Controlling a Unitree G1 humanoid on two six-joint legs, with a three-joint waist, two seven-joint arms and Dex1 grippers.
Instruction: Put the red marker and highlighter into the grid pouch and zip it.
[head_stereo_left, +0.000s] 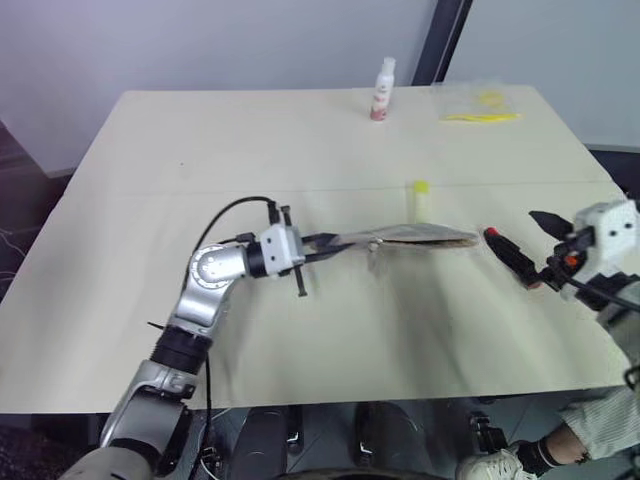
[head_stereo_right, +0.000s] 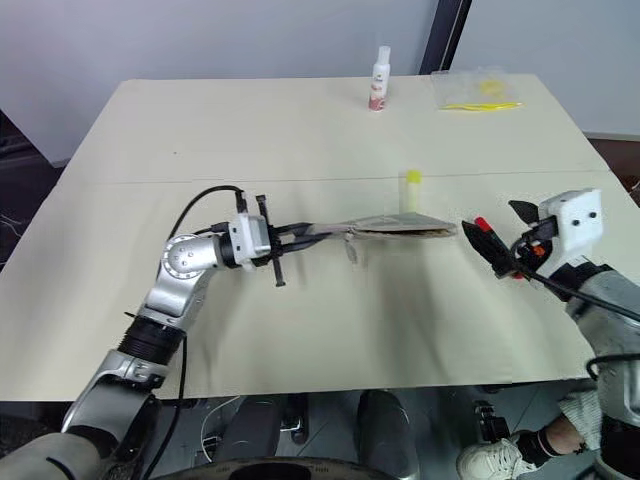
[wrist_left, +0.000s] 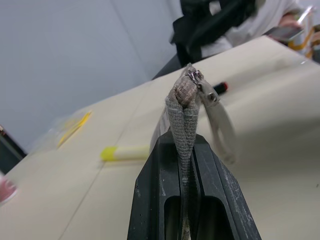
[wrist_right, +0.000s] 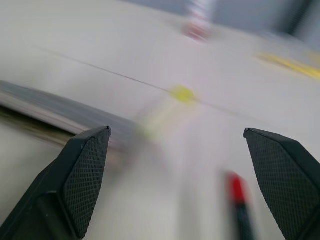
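The left claw (head_stereo_left: 318, 247) is clamped shut on one end of the pouch (head_stereo_left: 410, 238), which is held off the surface (head_stereo_left: 300, 140) edge-up and stretched toward the right edge, with its zipper end seen at the far tip in the left wrist view. The right claw (head_stereo_right: 510, 240) stands wide open with nothing between its fingers, near the right edge. The marker (head_stereo_left: 512, 255) lies flat on the surface just beside that claw, between it and the free end of the pouch; its red cap points toward the pouch and its black barrel runs back toward the near right corner, so its long axis lies slantwise to both edges. In the right wrist view the marker (wrist_right: 239, 202) is seen low between the two spread fingers, closer to one than the other. The right claw is by far the nearer to it. The highlighter (head_stereo_left: 420, 200) lies just behind the pouch, on the far side, cap toward the far edge, and touches nothing. Neither pen is in the pouch yet; a pick of the marker by the right claw is judged the next step, with the fingers set across the barrel.
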